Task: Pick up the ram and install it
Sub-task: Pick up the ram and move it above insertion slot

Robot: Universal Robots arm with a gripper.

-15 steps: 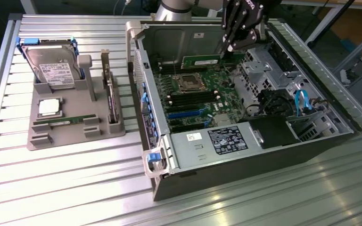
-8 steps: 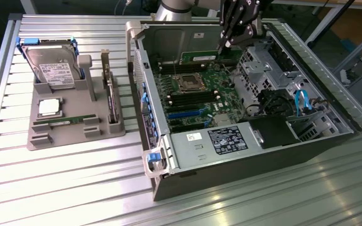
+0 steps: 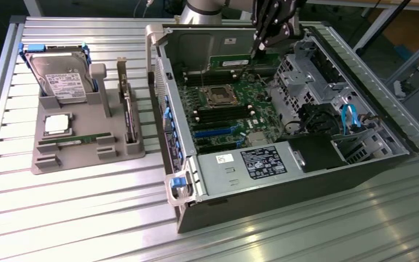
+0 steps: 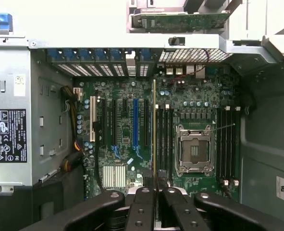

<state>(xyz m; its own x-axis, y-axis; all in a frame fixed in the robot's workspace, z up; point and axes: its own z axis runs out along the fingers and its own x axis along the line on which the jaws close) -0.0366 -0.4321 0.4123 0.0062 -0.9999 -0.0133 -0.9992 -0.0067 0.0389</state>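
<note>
Grips the ram (image 4: pixel 154 120) edge-on in the tool (image 4: pixel 155 183). Aligns lengthwise with the memory slots (image 3: pixel 213 113) at the tool's seven o'clock, exterior view.

Ram (image 3: pixel 240 63): 1 long, thin green stick, 1 white label on face. Gripped from above, standing on edge, long side level. Hangs clear above motherboard (image 3: pixel 247 115), not seated. Wrist view shows it edge-on (a thin yellow-green line) (image 4: pixel 154 125), running parallel to black memory slots (image 4: pixel 165 139), just beside them on side away from processor socket (image 4: pixel 194 149).
</note>
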